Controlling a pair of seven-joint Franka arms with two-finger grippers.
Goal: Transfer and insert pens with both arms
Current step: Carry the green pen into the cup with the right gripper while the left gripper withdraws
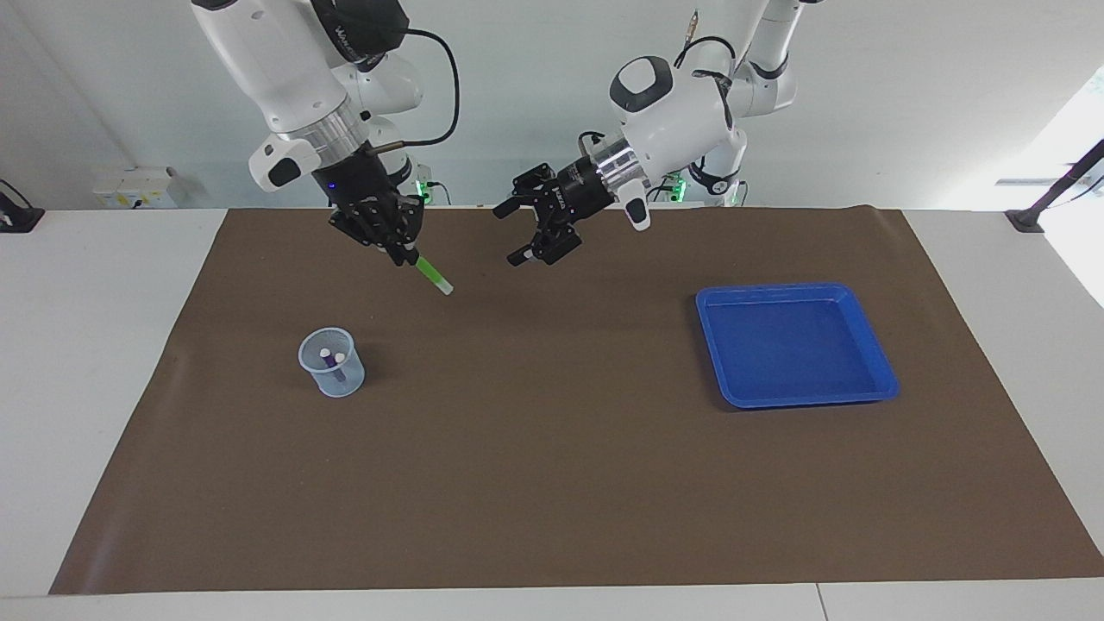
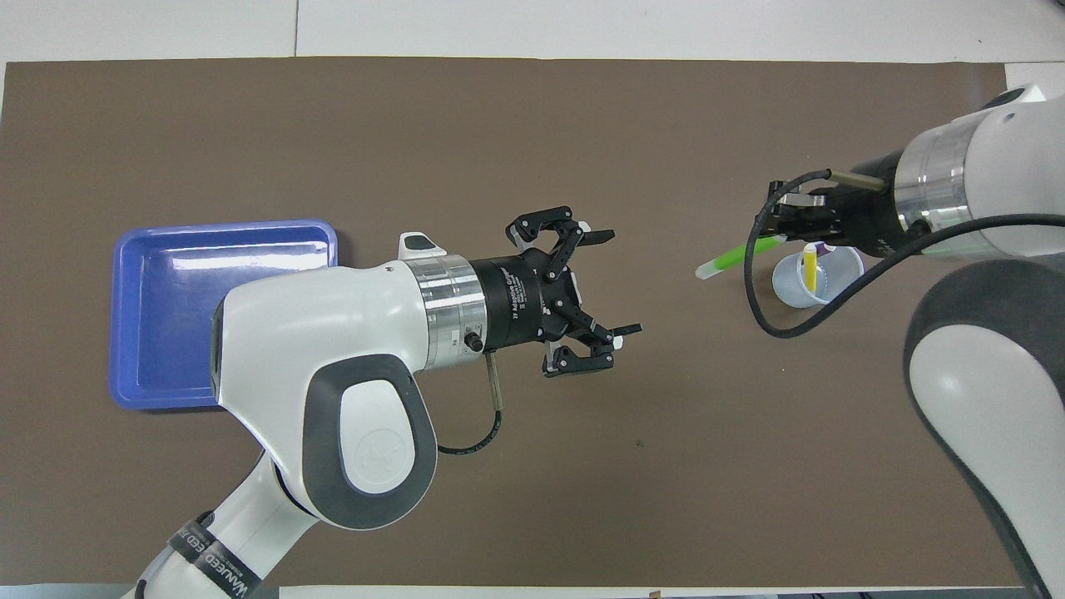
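Observation:
My right gripper [image 1: 401, 254] is shut on the lime green pen [image 1: 429, 274], which hangs slanted with its pale end down, over the brown mat beside the clear cup [image 1: 332, 364]. In the overhead view the right gripper [image 2: 782, 237] holds the green pen [image 2: 736, 256] next to the cup [image 2: 836, 287]. The yellow pen [image 2: 809, 264] and the purple pen [image 1: 326, 355] stand in the cup. My left gripper [image 1: 509, 233] is open and empty over the middle of the mat, also in the overhead view [image 2: 624, 283].
A blue tray [image 1: 793, 291] with nothing in it lies on the mat toward the left arm's end, also seen from overhead [image 2: 225, 308]. The brown mat [image 1: 552, 483] covers most of the white table.

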